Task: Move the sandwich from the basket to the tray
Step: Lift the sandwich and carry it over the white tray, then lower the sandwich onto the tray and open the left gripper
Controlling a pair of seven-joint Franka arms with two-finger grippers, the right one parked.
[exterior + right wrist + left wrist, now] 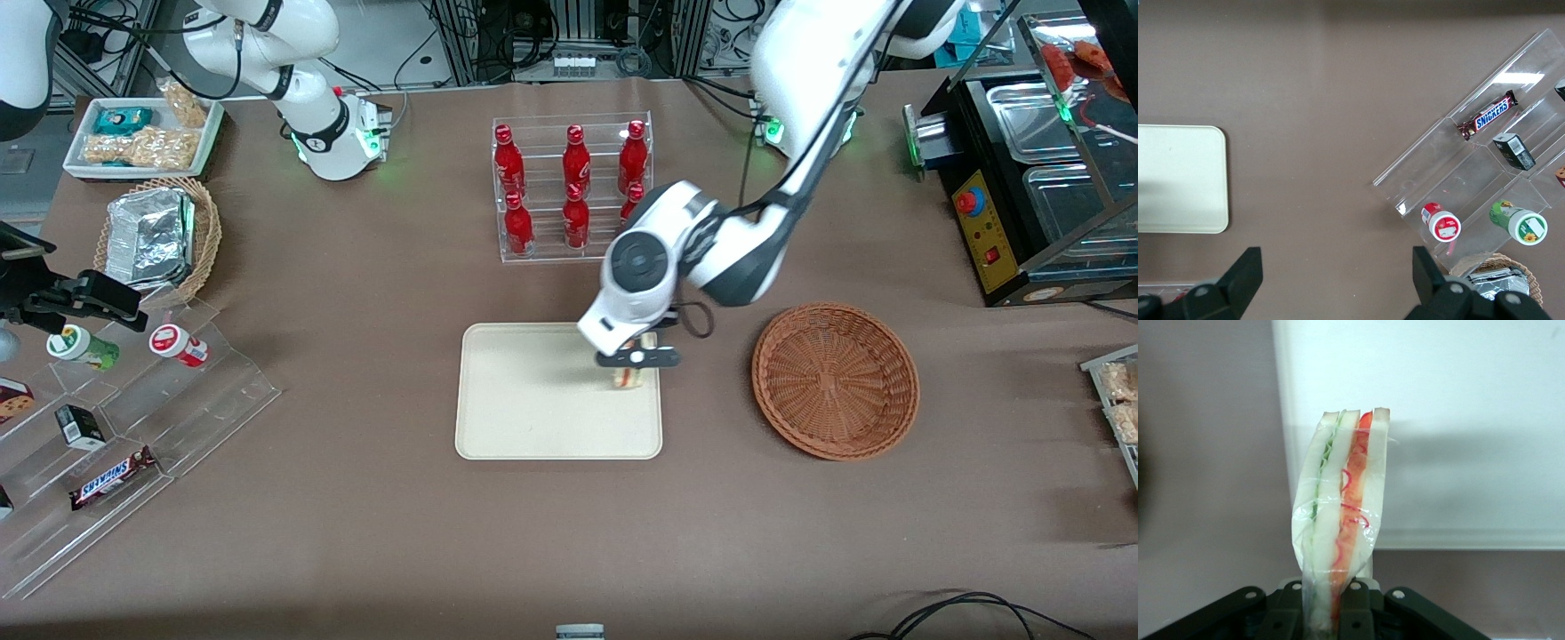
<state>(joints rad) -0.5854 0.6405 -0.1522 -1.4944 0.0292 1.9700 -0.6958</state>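
Front view: gripper [633,363] over the tray [533,418].
It pinches the sandwich [1341,513] by the tray's edge nearest the basket [836,380].

Bare tray [533,400] under the gripper [633,366] (clamped on the sandwich [1341,513]), bottle rack [573,187] farther back.

Woven wicker basket [836,380], matt tray [533,400] (smooth), glossy-wrapped sandwich [1341,513]
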